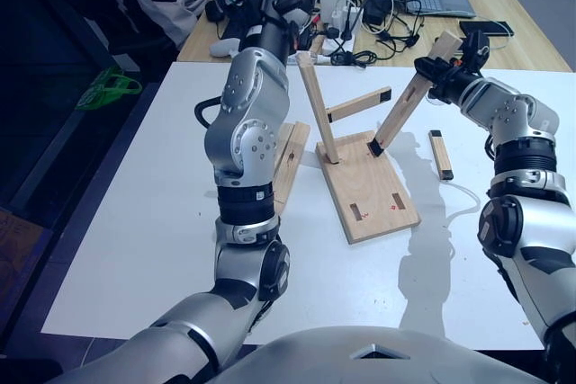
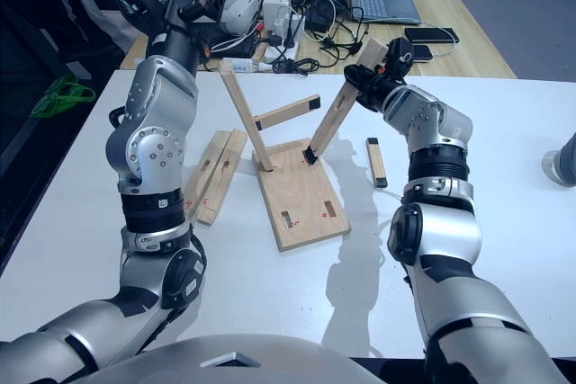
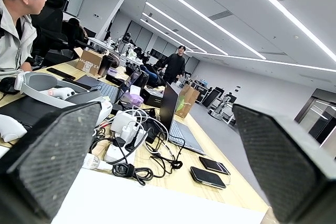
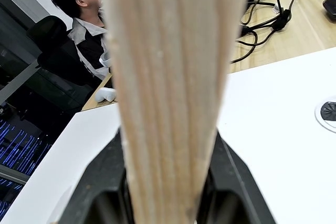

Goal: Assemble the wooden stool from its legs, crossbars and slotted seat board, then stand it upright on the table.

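The slotted seat board (image 1: 371, 193) lies flat on the white table. One leg (image 1: 317, 105) stands tilted in a far slot, and a crossbar (image 1: 358, 103) juts from its side. My right gripper (image 1: 439, 67) is shut on the upper end of a second leg (image 1: 403, 107), also seen in the right wrist view (image 4: 173, 77). That leg leans, its black-tipped foot (image 1: 375, 144) resting on the board's far end. My left gripper (image 3: 168, 166) is open and holds nothing; it is raised above the table's far left edge (image 2: 193, 11). Two more wooden pieces (image 2: 216, 173) lie left of the board.
A loose crossbar (image 1: 440, 154) lies right of the board, with a thin white cable (image 1: 461, 193) near it. Behind the table a wooden desk (image 1: 504, 51) holds laptops, phones and tangled cables. A grey round object (image 2: 563, 161) sits at the far right.
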You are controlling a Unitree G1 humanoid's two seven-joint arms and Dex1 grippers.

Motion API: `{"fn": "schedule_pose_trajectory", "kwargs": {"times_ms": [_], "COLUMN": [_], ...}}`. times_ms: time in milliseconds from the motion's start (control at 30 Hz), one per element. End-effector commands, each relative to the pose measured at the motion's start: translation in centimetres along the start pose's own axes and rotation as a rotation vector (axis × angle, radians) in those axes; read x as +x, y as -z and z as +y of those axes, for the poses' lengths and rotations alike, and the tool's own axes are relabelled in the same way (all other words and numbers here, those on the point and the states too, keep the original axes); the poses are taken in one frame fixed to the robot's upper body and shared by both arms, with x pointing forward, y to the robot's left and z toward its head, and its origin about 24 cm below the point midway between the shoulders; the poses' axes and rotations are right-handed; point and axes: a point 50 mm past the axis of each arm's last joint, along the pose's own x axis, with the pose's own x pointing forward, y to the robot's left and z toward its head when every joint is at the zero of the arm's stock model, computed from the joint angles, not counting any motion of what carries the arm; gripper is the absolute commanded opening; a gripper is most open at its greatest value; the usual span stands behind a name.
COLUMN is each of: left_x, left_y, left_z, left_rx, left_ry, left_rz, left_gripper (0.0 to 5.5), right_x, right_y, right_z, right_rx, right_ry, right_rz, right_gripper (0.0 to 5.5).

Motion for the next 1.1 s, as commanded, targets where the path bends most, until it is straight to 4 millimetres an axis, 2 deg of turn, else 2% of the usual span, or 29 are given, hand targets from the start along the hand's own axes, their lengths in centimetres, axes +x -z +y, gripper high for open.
{"fn": "schedule_pose_trajectory", "kwargs": {"times_ms": [33, 267, 500, 1100], "left_x": [-0.1, -0.1, -0.1, 0.0], "left_y": [0.4, 0.5, 0.5, 0.4], "left_z": [-0.2, -0.3, -0.4, -0.4], "left_rx": [0.002, 0.002, 0.002, 0.003], "left_ry": [0.0, 0.005, 0.01, 0.009], "left_rz": [0.022, 0.023, 0.023, 0.013], "left_gripper": [4.61, 4.61, 4.61, 4.61], "right_x": [0.3, 0.3, 0.2, -0.2], "right_y": [2.1, 0.6, -0.1, 1.1], "right_z": [-0.3, 1.0, 1.3, 0.8], "right_rx": [0.053, 0.106, 0.088, -0.092], "right_ry": [0.006, -0.097, -0.117, -0.102], "right_rz": [0.055, -0.046, -0.112, -0.054], "right_gripper": [1.0, 1.0, 1.0, 1.0]}}
